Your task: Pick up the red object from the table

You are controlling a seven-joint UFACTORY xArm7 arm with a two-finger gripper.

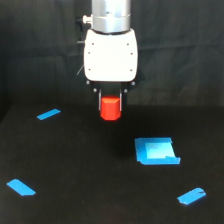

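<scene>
Two blue tape strips (21, 187) lie nearest on the table (90, 170). Farther back, the red object (110, 108) is held between the closed fingers of the gripper (110, 102), seemingly just above the surface. The grip should be kept firm and the lift made straight up.

Arm (111, 15): silver-grey metal cylinder at top, darker band near lower edge, small dark fitting on exterior view's left side. Below it, white glossy housing (110, 55), boxy with rounded corners, wider than cylinder. Four small dark screws on front face, near corners. Black underside with small silvery bolts along bottom edge. Thin dark cable or bracket at housing's left edge in exterior view. Gripper (110, 100): two short black fingers (99, 97) under housing.
</scene>
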